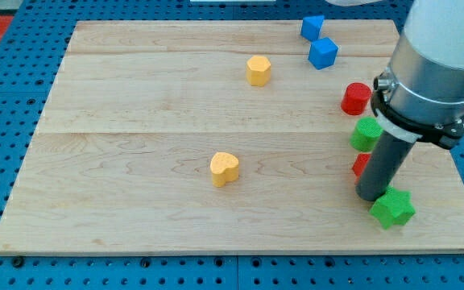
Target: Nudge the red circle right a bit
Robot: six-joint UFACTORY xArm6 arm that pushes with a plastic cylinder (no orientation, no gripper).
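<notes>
The red circle [355, 98] lies near the board's right side, upper half. My rod comes down from the arm at the view's right; my tip [370, 196] rests on the board well below the red circle. The tip touches or nearly touches a green star [392, 208] at its lower right. A second red block [362, 165] is mostly hidden behind the rod, so its shape cannot be made out. A green block [366, 134] sits just below the red circle, partly covered by the arm.
A blue cube and a blue triangle lie at the top right. A yellow hexagon-like block [258, 70] is at top centre and a yellow heart [225, 168] is near the middle. The wooden board [135, 201] lies on a blue pegboard.
</notes>
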